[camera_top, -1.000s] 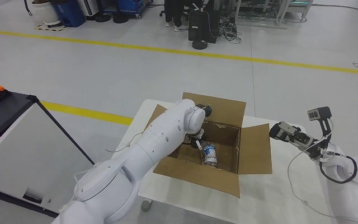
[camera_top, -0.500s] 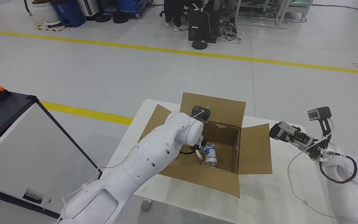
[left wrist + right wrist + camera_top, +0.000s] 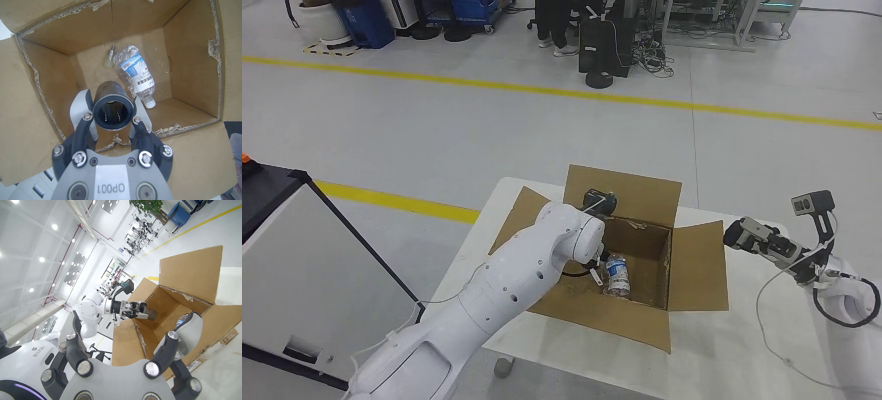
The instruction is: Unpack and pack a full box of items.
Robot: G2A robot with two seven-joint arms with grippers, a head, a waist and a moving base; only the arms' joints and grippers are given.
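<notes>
Left wrist view first: the left hand [image 3: 110, 98] is clamped on a dark metal sleeve [image 3: 112, 110], one finger on each side of it near its open end, where rows of small balls show inside the bore. The sleeve's long axis runs straight out from the hand, in line with the way the hand points, and it hangs above the box [image 3: 191, 62], just inside the torn rim nearest the hand. Beyond its far end and off to one side, a clear plastic bottle [image 3: 137, 73] lies flat on the box floor with its white cap toward the hand. A small cream part with a threaded stud [image 3: 109, 58] lies just beside the bottle, farther in. From the right wrist view the sleeve sits roughly level over the rim, so I cannot tell whether it is going in or coming out. Either way the move turns on that axis: tip it down and it heads for the bare floor short of the bottle. Over on the desk [image 3: 722, 345], the right hand [image 3: 740, 236] has its fingers spread wide with nothing in them, beyond the side flap and well apart, so the left arm is plainly the nearer one.
</notes>
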